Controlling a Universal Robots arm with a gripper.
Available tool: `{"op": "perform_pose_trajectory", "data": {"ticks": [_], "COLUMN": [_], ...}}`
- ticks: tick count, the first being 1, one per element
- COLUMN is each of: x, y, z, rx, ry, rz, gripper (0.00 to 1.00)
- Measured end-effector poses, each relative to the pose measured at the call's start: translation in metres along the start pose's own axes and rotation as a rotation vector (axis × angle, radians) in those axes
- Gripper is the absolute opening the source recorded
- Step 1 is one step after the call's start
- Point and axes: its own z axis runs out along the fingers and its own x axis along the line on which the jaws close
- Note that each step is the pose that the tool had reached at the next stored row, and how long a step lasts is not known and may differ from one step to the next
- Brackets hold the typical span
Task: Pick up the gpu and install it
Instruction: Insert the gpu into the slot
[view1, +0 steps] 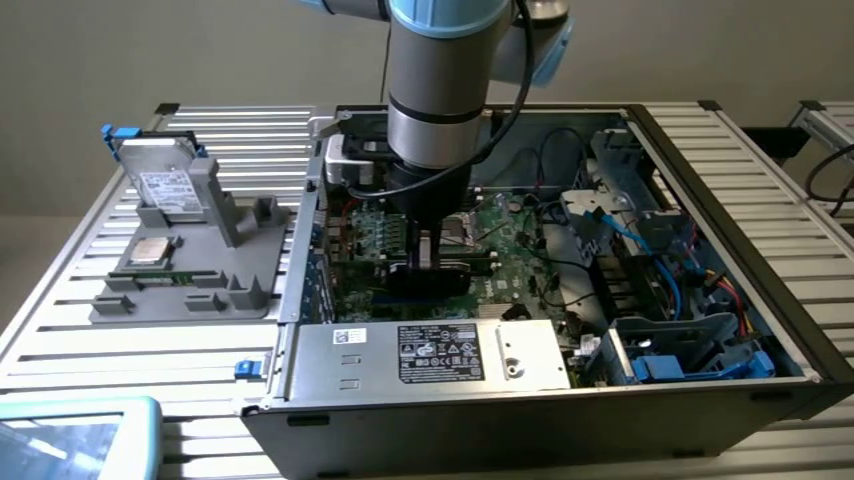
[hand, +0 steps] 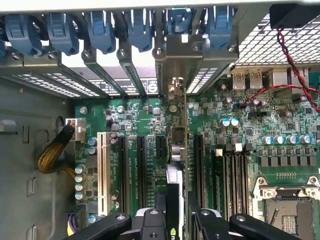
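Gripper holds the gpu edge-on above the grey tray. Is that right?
Not quite. The gripper holds the gpu edge-on above the motherboard, not the grey tray. The wrist view shows it over the slots.

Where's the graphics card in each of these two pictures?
Exterior view: the gpu is the dark card under the gripper, mid-picture, inside the case.
Wrist view: the gpu is edge-on in the gripper, over the slots.
Shared landmark: the green motherboard.
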Motion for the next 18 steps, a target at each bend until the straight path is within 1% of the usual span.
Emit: {"op": "perform_pose_trajectory", "data": {"ticks": [4, 12, 18], "x": [0.0000, -0.0003, -0.0022], "y": [0.0000, 0.0007, 0.0009], "z": [0.0000, -0.0016, -0.0013], "rx": [0.0001, 0.0096, 0.0119], "ry": [-0.0002, -0.0001, 0.0000], "rz": [0.000, -0.005, -0.013], "gripper": [0.27, 0.27, 0.27]}}
